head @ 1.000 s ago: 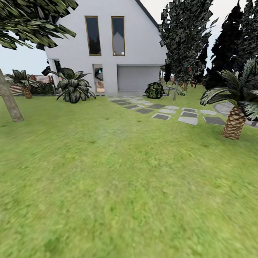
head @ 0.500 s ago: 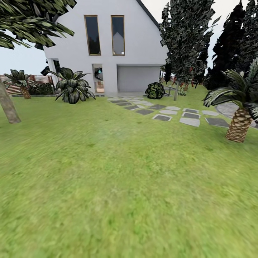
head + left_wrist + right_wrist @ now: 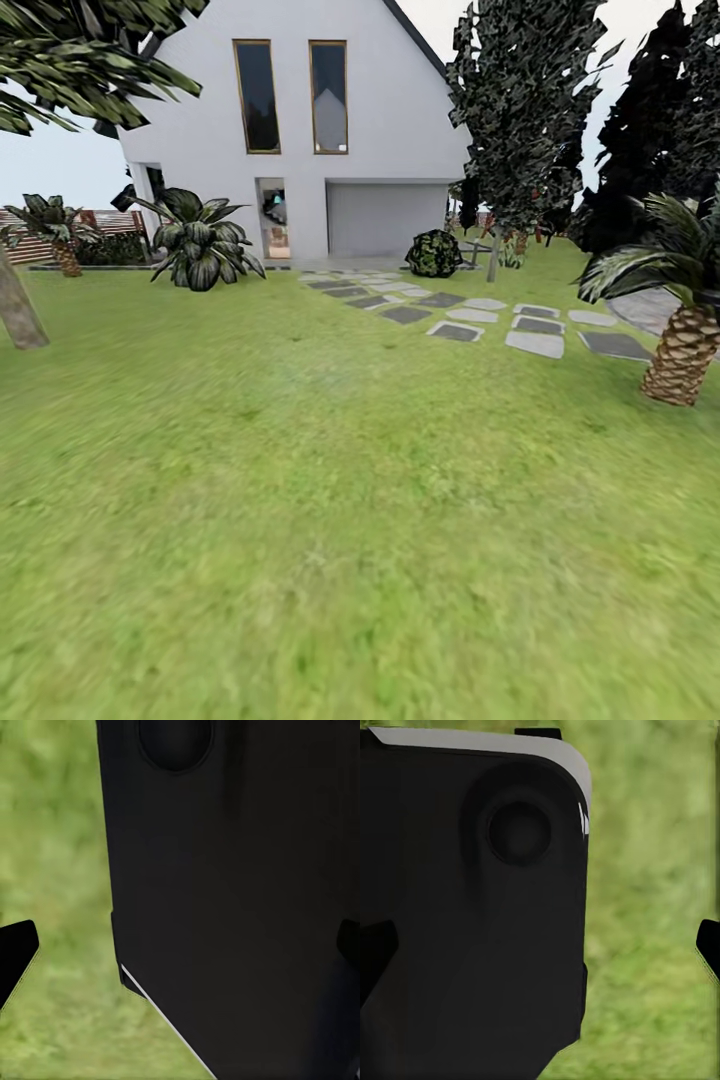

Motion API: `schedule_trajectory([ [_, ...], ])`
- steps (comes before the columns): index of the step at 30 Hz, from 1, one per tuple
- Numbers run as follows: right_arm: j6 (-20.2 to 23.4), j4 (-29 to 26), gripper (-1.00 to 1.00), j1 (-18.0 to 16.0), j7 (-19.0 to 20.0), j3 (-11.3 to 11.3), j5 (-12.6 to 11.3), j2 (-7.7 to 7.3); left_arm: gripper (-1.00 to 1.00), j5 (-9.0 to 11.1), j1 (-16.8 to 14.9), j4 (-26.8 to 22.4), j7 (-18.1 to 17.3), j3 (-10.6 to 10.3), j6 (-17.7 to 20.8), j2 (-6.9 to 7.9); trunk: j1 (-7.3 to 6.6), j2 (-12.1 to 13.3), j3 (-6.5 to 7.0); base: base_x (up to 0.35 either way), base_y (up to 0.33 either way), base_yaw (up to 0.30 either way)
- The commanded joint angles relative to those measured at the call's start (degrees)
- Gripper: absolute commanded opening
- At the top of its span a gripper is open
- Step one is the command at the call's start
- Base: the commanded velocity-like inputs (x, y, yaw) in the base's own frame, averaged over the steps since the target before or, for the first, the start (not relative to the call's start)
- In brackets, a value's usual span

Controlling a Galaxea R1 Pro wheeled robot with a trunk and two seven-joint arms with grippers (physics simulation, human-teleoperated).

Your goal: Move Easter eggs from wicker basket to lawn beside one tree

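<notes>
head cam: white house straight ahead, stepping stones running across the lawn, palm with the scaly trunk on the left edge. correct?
Nearly. The house and the stepping stones on the lawn are as you say, but the head view shows the palm with the scaly trunk at the right edge, not the left.

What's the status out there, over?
Both pincers open, empty, hanging over grass. Lawn ahead; basket and eggs not sighted. Stepping stones and palm ahead right, white house beyond.
</notes>
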Motion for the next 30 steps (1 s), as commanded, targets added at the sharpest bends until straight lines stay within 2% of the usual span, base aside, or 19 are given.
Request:
schedule_trajectory([
  [1, -0.05, 0.03, 1.00, -0.03, -0.01, 0.00, -0.01, 0.00, 1.00, 0.01, 0.04, -0.13, -0.02, 0.01, 0.03, 0.00, 0.03, -0.02, -0.04, 0.342, 0.000, 0.000],
  [6, -0.06, 0.03, 1.00, -0.03, -0.01, -0.05, 0.02, 0.00, 1.00, 0.01, 0.04, -0.13, -0.02, 0.01, 0.03, -0.06, 0.03, -0.02, -0.04, 0.342, 0.000, -0.077],
  [16, -0.08, 0.03, 1.00, -0.03, -0.01, -0.09, -0.12, 0.00, 1.00, 0.01, 0.04, -0.13, -0.02, 0.01, 0.03, -0.08, 0.03, -0.02, -0.04, 0.342, 0.000, -0.261],
  [30, 0.01, 0.03, 1.00, -0.03, -0.01, -0.09, 0.27, 0.00, 1.00, 0.01, 0.04, -0.13, -0.02, 0.01, 0.05, -0.07, 0.03, -0.02, -0.04, 0.342, 0.000, -0.021],
])
